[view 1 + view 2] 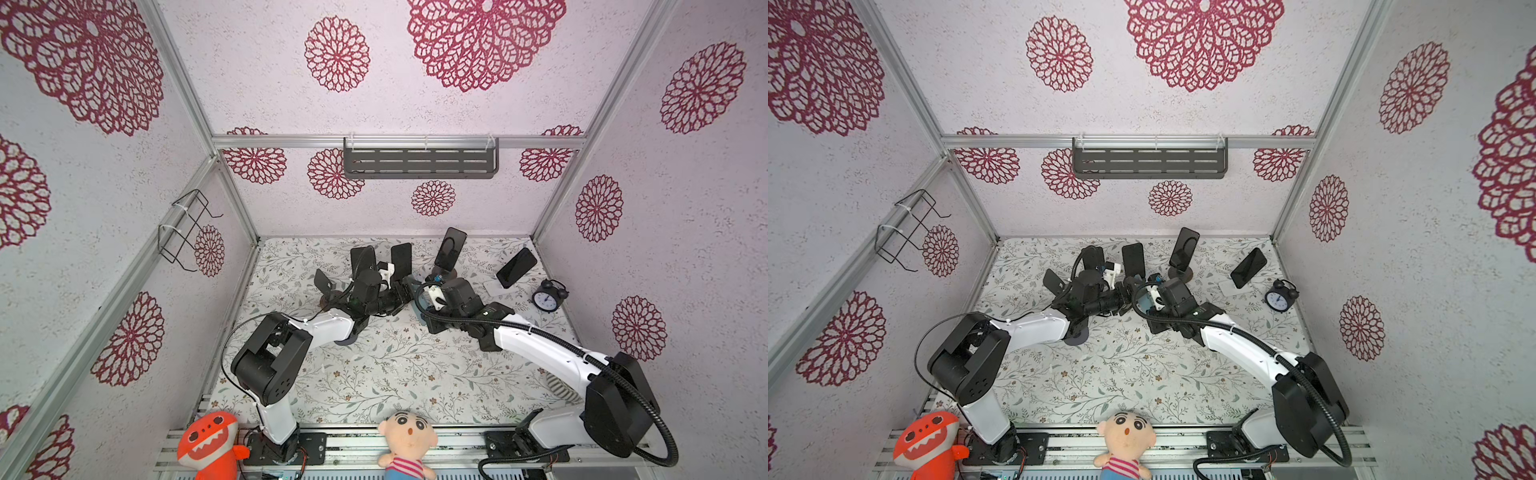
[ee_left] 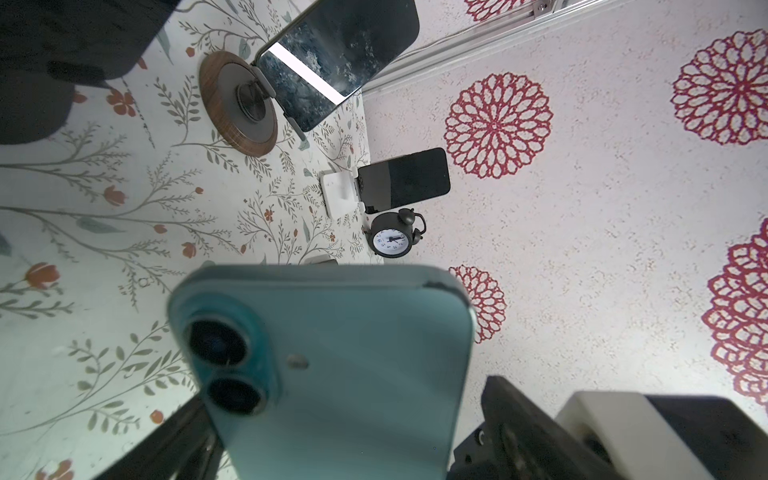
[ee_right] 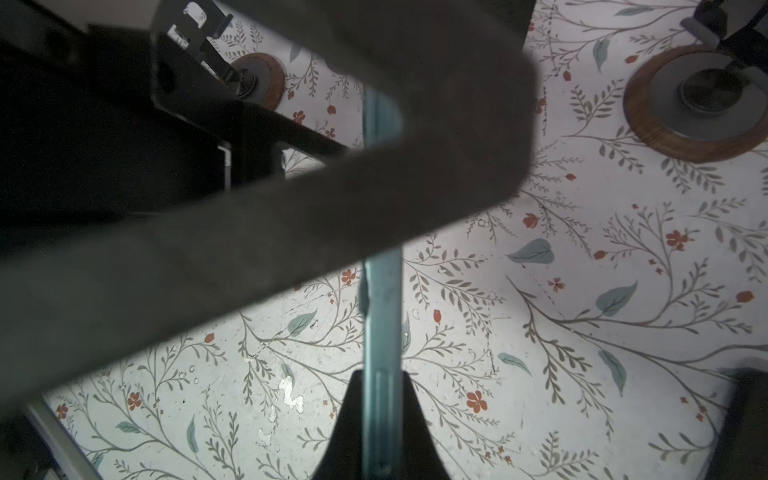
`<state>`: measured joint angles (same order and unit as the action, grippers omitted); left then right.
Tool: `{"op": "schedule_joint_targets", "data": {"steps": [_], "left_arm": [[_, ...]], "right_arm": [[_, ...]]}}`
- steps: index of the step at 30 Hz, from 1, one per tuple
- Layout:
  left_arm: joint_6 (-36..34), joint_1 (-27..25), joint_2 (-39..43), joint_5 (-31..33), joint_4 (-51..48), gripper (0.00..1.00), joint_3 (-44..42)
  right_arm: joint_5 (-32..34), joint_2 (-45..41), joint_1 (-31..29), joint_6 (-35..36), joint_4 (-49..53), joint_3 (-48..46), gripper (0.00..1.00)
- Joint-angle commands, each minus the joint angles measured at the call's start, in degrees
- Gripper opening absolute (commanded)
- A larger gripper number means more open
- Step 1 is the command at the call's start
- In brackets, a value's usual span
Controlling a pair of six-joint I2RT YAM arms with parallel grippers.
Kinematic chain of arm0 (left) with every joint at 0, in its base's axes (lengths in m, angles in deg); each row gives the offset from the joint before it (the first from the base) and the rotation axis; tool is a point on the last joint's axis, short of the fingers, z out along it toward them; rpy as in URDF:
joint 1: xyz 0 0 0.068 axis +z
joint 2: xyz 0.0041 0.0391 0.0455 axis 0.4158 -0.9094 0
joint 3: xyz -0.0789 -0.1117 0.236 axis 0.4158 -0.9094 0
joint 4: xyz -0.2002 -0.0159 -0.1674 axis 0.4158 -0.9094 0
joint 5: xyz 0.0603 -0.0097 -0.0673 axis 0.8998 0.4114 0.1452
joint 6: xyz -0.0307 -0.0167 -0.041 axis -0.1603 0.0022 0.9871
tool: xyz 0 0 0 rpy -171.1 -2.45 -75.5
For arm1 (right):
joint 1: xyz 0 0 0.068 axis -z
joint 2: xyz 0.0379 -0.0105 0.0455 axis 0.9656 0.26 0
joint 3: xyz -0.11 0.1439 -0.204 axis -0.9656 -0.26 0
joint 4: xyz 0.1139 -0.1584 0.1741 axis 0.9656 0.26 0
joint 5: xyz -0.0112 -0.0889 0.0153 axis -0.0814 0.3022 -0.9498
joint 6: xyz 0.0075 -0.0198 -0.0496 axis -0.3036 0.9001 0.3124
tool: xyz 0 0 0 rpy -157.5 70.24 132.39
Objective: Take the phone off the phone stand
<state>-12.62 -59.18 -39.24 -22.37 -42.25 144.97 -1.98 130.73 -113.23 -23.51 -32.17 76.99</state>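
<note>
A teal phone (image 2: 332, 374) is held off the table at mid-table, seen edge-on in the right wrist view (image 3: 381, 316). My right gripper (image 3: 381, 386) is shut on its edge, one black finger on each face. My left gripper (image 2: 345, 407) stands open around the same phone, and a gap shows between the phone and one finger (image 2: 519, 415). In both top views the two grippers meet at the table's middle back, left (image 1: 402, 291) and right (image 1: 424, 297). An empty phone stand (image 1: 324, 284) with a round wooden base stands just left of them.
Other dark phones sit on stands along the back: two (image 1: 401, 258) (image 1: 362, 259) behind the grippers, one on a wooden-based stand (image 1: 450, 248), one on a white stand (image 1: 516, 268). A black alarm clock (image 1: 546, 296) stands at the right. Two plush toys (image 1: 409, 440) lie at the front rail.
</note>
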Motion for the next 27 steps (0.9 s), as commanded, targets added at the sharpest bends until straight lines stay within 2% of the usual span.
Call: {"op": "schedule_joint_targets", "data": {"steps": [1,6,7,12,13,14,17,19,21,23,24,27], "left_arm": [[1.16,-0.52,-1.75,-0.15,1.82,0.97,1.3],[1.69,-0.45,-1.77,0.12,0.83,1.0,1.21],[1.63,-0.38,-1.73,0.07,0.89,0.97,1.21],[1.73,-0.28,-2.4,-1.0,2.0,0.64,1.56],[1.73,-0.28,-2.49,-1.22,2.21,0.61,1.6],[1.73,-0.12,-2.51,-1.48,2.36,0.57,1.65],[1.3,0.44,-2.34,-2.58,3.07,0.48,1.74],[0.54,1.23,-2.21,-3.8,3.86,0.43,1.65],[-0.37,2.2,-1.95,-5.44,4.83,0.39,1.56],[-1.39,2.94,-1.74,-7.59,6.0,0.34,1.64],[-1.47,3.26,-1.72,-9.02,7.4,0.28,1.65],[-0.65,3.91,-1.7,-12.41,12.51,0.14,1.48]], "right_arm": [[-1.02,-0.97,-0.23,0.59,-3.69,2.44,0.0],[1.24,-0.93,-0.43,1.05,-2.62,2.7,0.0],[1.64,-0.88,-0.46,1.12,-2.46,2.74,0.0],[1.91,-0.25,-0.54,1.94,-2.41,2.99,0.0],[1.77,-0.16,-0.54,2.1,-2.28,3.15,0.05],[1.5,-0.14,-0.39,2.15,-1.88,3.44,0.13],[-1.26,0.09,1.46,2.33,0.28,4.64,0.43],[-6.97,-0.73,4.76,2.03,0.6,4.59,0.57],[-16.35,-1.81,9.56,1.01,0.25,3.93,0.68],[-26.39,-2.03,14.18,0.09,-0.11,3.32,0.73],[-32.48,-2.06,16.48,-0.17,-1.44,2.52,0.76],[-47.38,-2.33,21.67,-5.07,-11.07,-2.08,0.82]]}}
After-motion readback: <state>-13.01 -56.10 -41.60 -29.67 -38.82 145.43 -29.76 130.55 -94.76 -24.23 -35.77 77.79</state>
